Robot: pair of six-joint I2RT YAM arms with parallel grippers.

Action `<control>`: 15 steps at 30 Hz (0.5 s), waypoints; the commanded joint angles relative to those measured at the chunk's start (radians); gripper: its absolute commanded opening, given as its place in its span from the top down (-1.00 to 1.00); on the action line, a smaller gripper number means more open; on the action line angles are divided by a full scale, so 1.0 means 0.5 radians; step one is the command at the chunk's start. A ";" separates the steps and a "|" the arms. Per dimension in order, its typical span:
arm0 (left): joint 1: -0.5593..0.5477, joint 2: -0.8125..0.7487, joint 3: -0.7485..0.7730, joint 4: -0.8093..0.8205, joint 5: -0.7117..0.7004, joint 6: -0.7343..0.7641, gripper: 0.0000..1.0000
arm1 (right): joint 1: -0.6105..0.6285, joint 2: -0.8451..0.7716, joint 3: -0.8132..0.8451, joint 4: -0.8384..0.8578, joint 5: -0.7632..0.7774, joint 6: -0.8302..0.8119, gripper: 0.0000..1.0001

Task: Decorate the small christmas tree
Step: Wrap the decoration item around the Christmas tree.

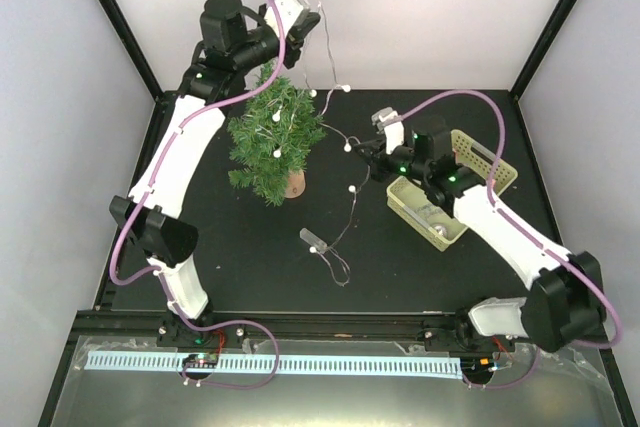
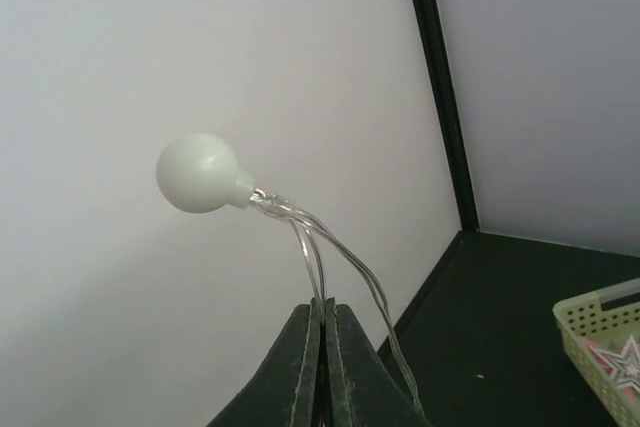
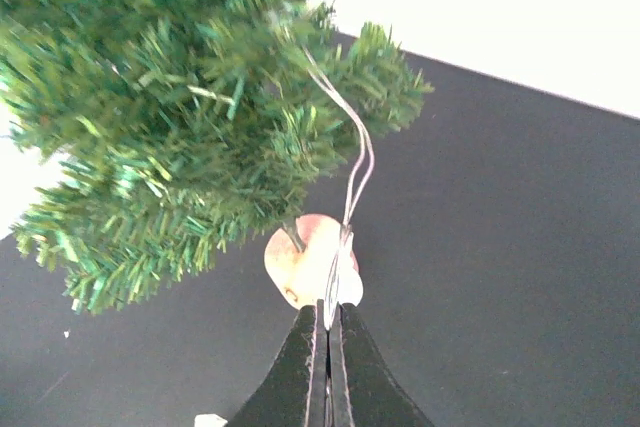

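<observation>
Tension in the wire (image 1: pixel 330 57) looked the main hazard. The tree (image 1: pixel 272 142) stood on its stump (image 3: pixel 305 262), left of centre on the bench (image 1: pixel 400 267), with part of the light string already lying among its branches. The left gripper (image 2: pixel 322 312) hung high over the tree top, jaws pressed together on the wire just below a bulb (image 2: pixel 198 173). The right gripper (image 3: pixel 327 312) sat well above the bench, between the tree and the basket (image 1: pixel 478 162), jaws likewise pinching the wire where it hung free beside the tree.

With the strand held at two places and hanging free beside the tree between them, a pull by either arm could still pass into the tree. It looked light enough to tip or slide before the wire gave. Bulbs catching on branch tips would make that worse.

The wire was thin and smooth, so it might slip through shut jaws under load, and a loop could drop off the tree.

The loose end trailed across the bench to a small clear box (image 1: pixel 312 240). Lifting too far could drag that box into the stump. The right arm's forearm lay close over the basket and could nudge it on a wide swing.
</observation>
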 commanded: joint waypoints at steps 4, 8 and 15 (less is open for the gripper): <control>0.088 0.043 0.087 0.169 0.077 -0.096 0.97 | 0.007 -0.342 0.179 -0.341 0.319 0.090 0.98; 0.114 0.058 0.085 0.149 0.064 -0.250 0.95 | 0.006 -0.473 0.260 -0.356 0.392 0.140 0.98; 0.142 0.088 0.089 0.144 0.057 -0.578 0.93 | 0.006 -0.588 0.333 -0.394 0.443 0.129 0.98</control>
